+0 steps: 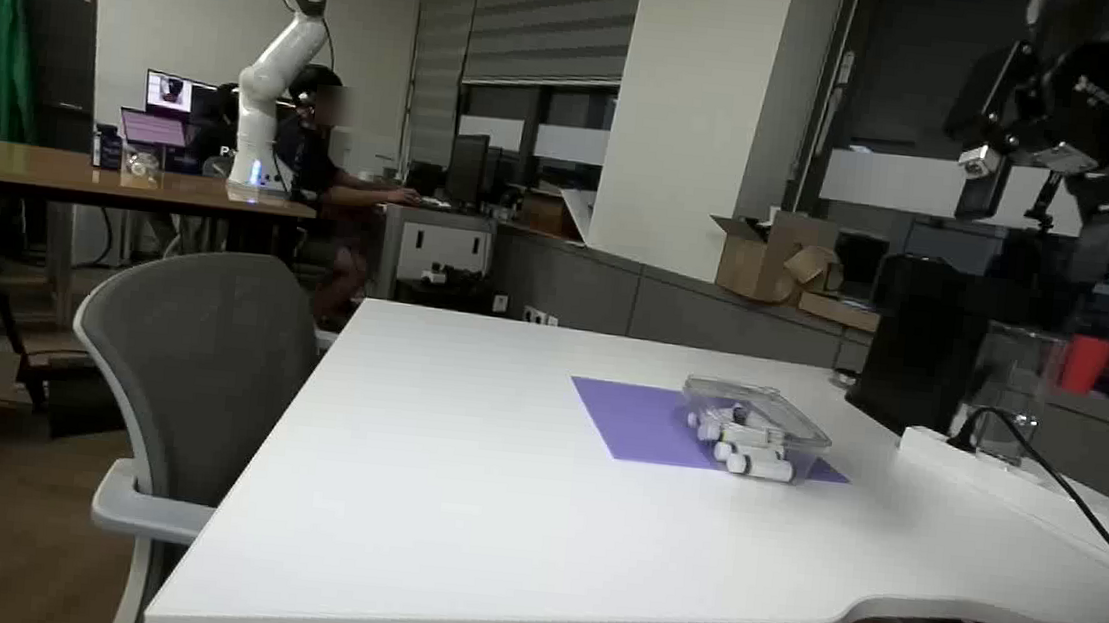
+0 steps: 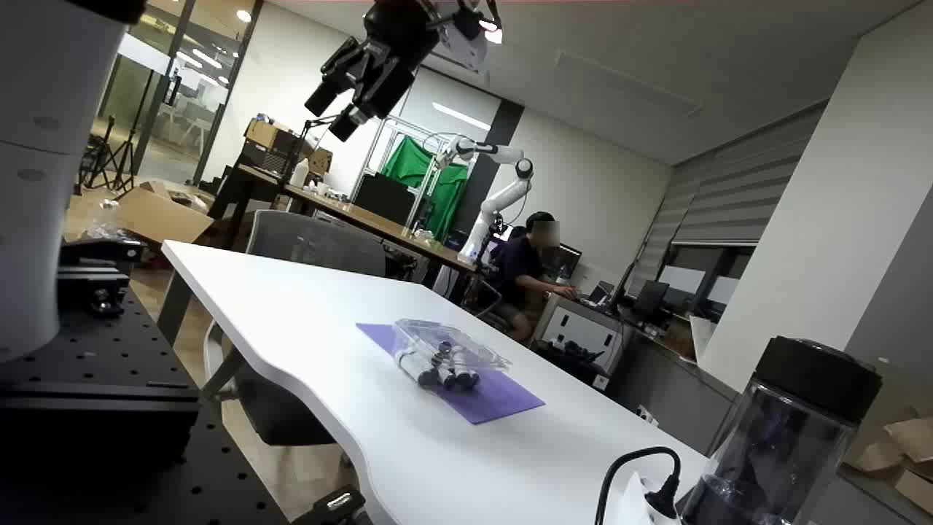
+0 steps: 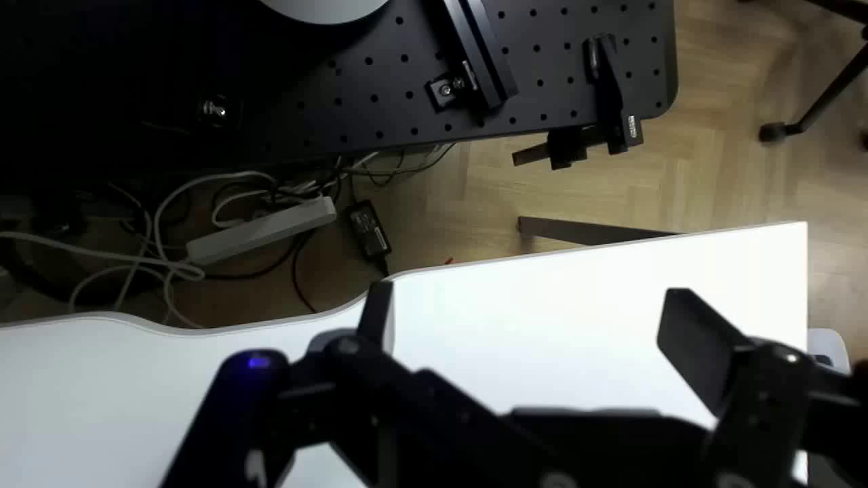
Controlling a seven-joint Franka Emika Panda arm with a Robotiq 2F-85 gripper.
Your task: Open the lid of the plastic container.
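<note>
Nearest the wrist camera, your end effector [image 3: 534,325] hangs high, jaws spread wide, holding nothing. Below lies the white worktop [image 1: 457,504], giving you a broad stretch toward the edge beside the mesh-backed chair [image 1: 218,372], with a power strip [image 1: 1020,493] opposite. Well below and apart from your end effector, a purple sheet [image 1: 625,423] carries the clear plastic container [image 1: 791,420] of white cylinders [image 1: 757,466], nearer the strip.

Robot lab, part office, around me. Beyond white table [image 1: 456,524], in both exterior views: second robot arm [image 1: 281,52] on brown bench [image 1: 35,168], seated person [image 2: 514,262], computer screens [image 1: 467,168]. Beside table: desk chair [image 1: 223,373]; black board [image 3: 390,78] dotted with holes, my arm [image 2: 36,219] standing on it.
</note>
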